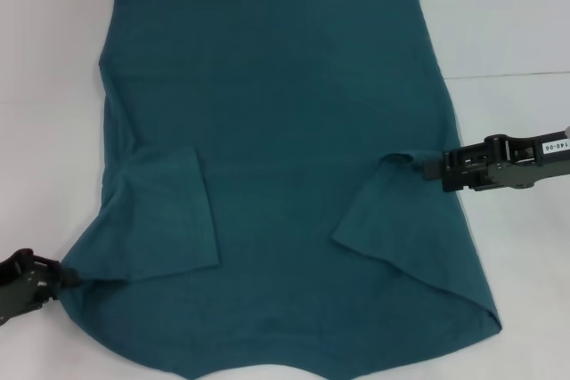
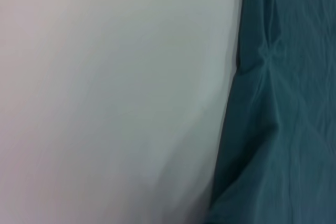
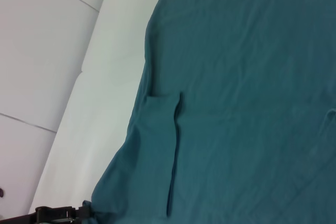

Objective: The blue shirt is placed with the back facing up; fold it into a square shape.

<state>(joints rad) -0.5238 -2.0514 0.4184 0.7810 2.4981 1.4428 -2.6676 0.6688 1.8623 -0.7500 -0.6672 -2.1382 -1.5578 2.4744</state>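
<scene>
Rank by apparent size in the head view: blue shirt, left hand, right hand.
1. blue shirt, by far the largest, covering most of the table.
2. right hand, at the shirt's right sleeve.
3. left hand, at the left shoulder edge, but cropped by the frame, so its rank against the right is unsure.

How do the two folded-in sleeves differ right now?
The left sleeve lies nearly squared on the blue shirt; the right sleeve lies slanted. The left gripper pinches cloth near the shoulder; the right gripper is part open above the right sleeve's upper end. Both sleeves are folded inward.
</scene>
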